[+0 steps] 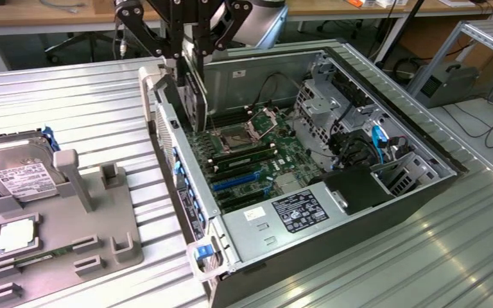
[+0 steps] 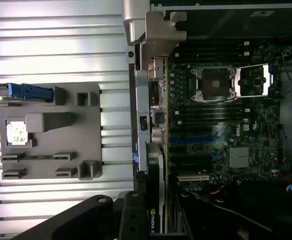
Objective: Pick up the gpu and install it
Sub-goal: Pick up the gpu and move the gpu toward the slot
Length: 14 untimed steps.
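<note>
Gripper (image 1: 192, 59) jaws clamped on gpu (image 1: 193, 96), card on edge, upper centre of exterior view | hangs over open case (image 1: 418, 192) rear edge, above motherboard (image 1: 259, 160) | fixture tray (image 1: 101, 224), hard drive (image 1: 15, 170) lower left, well apart

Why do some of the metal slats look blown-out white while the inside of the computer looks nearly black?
Exterior view: light glares off the ribbed metal table at the exterior view's right. Wrist view: a bright band washes out the table slats, while the inside of the computer case beside the held gpu lies in deep shadow.
</note>
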Tool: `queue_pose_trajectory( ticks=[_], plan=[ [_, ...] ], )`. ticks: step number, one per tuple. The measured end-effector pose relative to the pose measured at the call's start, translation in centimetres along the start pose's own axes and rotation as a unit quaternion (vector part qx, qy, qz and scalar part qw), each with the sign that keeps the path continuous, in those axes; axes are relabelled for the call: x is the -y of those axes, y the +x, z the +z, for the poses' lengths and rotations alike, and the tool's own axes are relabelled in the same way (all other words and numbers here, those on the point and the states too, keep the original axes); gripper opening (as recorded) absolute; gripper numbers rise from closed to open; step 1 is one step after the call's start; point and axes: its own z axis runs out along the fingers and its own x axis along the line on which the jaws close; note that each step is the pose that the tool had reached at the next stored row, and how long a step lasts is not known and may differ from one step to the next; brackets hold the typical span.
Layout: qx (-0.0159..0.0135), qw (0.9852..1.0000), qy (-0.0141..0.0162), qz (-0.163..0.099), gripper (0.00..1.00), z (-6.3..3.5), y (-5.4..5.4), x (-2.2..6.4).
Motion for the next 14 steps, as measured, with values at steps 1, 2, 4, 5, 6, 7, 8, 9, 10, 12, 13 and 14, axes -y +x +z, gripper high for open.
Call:
queue_pose_trajectory(
  ticks=[1,2,4,5,6,7,8,9,10,12,13,14],
  plan=[
    [0.0,1.0,0.0,0.0,0.27,0.0,-0.2,-0.02],
    [0.0,1.0,-0.0001,0.0,0.27,0.01,-0.3,-0.03],
    [0.0,1.0,-0.0002,0.0,0.27,0.01,-0.5,-0.04],
    [0.0,1.0,-0.0003,0.0,0.27,0.01,-0.6,-0.05],
    [0.0,1.0,-0.0003,0.0,0.27,0.02,-0.7,-0.06],
    [0.0,1.0,-0.0004,0.0,0.27,0.02,-0.8,-0.07],
    [0.0,1.0,-0.0004,0.0,0.27,0.03,-1.0,-0.08],
    [0.0,1.0,-0.0005,0.0,0.27,0.04,-1.2,-0.1],
    [0.0,1.0,-0.0007,0.0,0.27,0.04,-1.5,-0.13],
    [0.0,1.0,-0.0013,0.0,0.27,0.07,-2.6,-0.2],
    [0.0,1.0,-0.0015,0.0,0.27,0.08,-2.8,-0.22],
    [0.0,1.0,-0.0018,0.0,0.27,0.09,-3.3,-0.26]
  ],
)
